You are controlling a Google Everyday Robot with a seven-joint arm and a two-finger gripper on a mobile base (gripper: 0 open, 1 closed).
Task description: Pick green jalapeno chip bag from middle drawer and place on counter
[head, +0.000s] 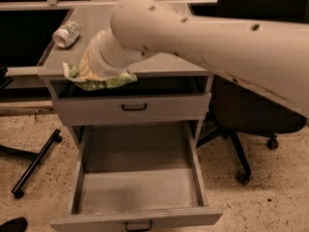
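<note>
The green jalapeno chip bag (99,80) is a crumpled light-green and white packet hanging at the end of my arm. It sits over the front edge of the counter (84,21), left of centre. My gripper (91,70) is mostly hidden behind the thick white wrist and is shut on the bag. The middle drawer (140,190) is pulled wide open below, and its grey tray is bare. Its thin front panel with a small dark handle (137,224) is at the bottom edge of the view.
A crushed silvery can (66,34) lies on the counter's back left. A closed upper drawer with a black handle (133,107) sits under the counter. An office chair (251,124) stands to the right, and black base legs (34,163) are on the floor at left.
</note>
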